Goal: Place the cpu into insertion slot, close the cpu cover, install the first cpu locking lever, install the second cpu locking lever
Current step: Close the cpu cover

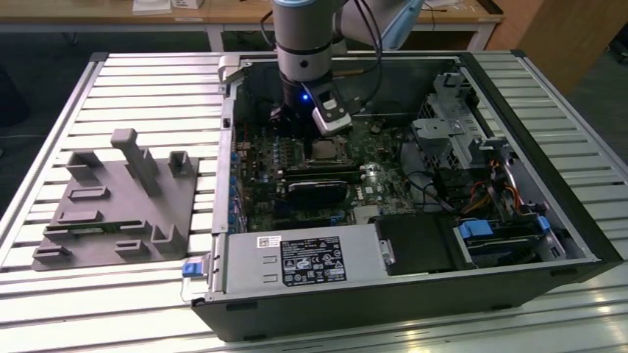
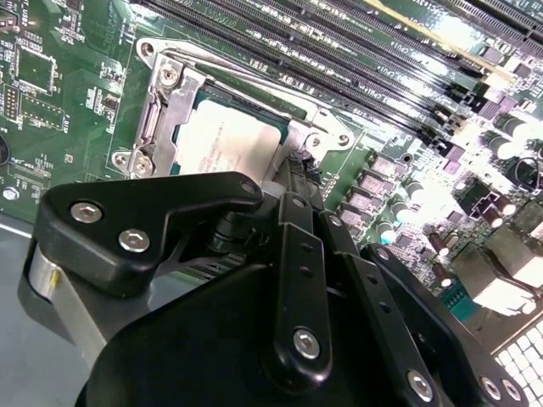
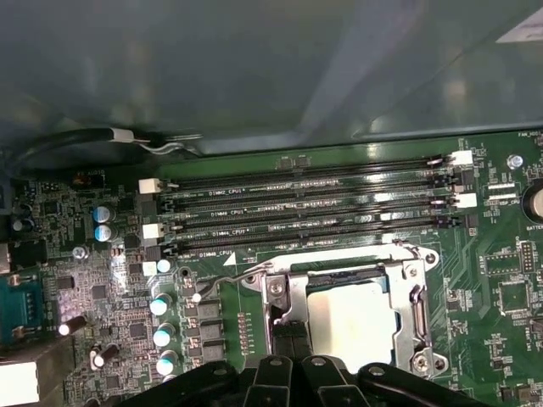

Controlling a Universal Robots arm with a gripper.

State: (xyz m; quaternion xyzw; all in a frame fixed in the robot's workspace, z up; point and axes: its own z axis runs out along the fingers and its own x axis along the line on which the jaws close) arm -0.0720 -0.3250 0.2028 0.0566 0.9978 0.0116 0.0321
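In the upper middle of the exterior view, the arm (image 1: 302, 44) reaches down into an open computer case (image 1: 579, 235) lying on a slatted metal table (image 1: 147, 81). A grey moulded fixture (image 1: 108, 213) sits on the table at the exterior view's left. From this distance the insertion slot (image 1: 324, 151) is only a small pale square on the green board just below the wrist. The fingertips cannot be made out here.

The wrist views supply the detail. In the first wrist view the cpu (image 3: 352, 318) lies flat in the slot with its pale metal face up. The cpu cover (image 3: 414, 297) is folded down around it as a silvery frame. The gripper (image 3: 293, 341) stands at the cover's edge beside the chip with its jaws drawn together. Nothing is pinched between them. A wire lever (image 3: 231, 278) runs out from one corner of the socket towards a row of capacitors (image 3: 161, 307), and I cannot tell whether it is latched. Four long memory slots (image 3: 305, 212) lie beyond the socket, and a black cable (image 3: 68, 140) beyond those.

In the second wrist view the gripper's black linkage covers part of the chip and the near side of the cover
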